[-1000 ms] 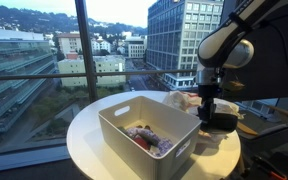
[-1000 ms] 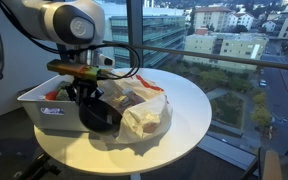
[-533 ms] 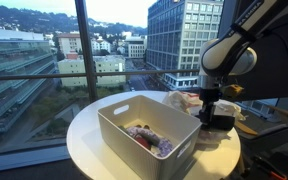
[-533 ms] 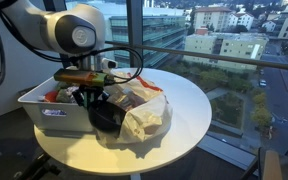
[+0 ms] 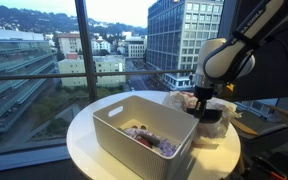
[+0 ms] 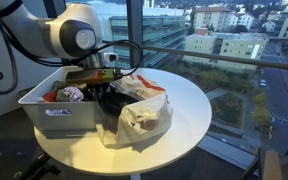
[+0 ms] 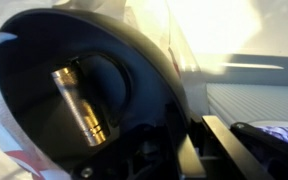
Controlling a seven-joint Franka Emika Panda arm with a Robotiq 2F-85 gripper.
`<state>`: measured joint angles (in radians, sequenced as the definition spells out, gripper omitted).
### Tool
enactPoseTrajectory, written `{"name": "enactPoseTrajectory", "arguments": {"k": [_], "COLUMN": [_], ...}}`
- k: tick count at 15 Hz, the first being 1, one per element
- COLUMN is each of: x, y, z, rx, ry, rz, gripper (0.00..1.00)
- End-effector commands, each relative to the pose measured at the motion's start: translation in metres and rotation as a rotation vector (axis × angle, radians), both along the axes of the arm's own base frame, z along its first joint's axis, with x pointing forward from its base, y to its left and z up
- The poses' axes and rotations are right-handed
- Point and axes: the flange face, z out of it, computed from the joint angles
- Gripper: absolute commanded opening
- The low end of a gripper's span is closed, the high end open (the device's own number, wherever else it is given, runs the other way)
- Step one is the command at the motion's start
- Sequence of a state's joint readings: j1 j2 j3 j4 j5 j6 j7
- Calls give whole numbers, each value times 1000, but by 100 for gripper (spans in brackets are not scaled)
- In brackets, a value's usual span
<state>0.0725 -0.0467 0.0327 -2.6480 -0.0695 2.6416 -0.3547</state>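
Outside, towers (image 5: 184,40) rise behind the round counter (image 5: 84,128), where the end effector (image 5: 201,105) is clamped shut on a black item (image 5: 213,118) just beside the bin (image 5: 119,140), against a bag (image 6: 144,115). I'd judge the item is being carried, and the next move is to release it beside the bin.

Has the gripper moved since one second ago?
Yes. In an exterior view the gripper, holding a black object, moved left from the table's right edge toward the white bin.
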Motion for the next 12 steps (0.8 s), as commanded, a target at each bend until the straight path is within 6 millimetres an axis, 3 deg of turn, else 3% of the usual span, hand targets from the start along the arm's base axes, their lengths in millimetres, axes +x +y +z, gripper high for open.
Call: {"name": "enactPoseTrajectory", "arguments": {"k": [1,11,12], "x": [3,3,4], "y": [0,-8,-8], "z": [-20,-47,-46], "rx": [15,-62,-68], "ry": [-49,-107,-109], "rz": [16,139,144], "gripper": [7,9,36]}}
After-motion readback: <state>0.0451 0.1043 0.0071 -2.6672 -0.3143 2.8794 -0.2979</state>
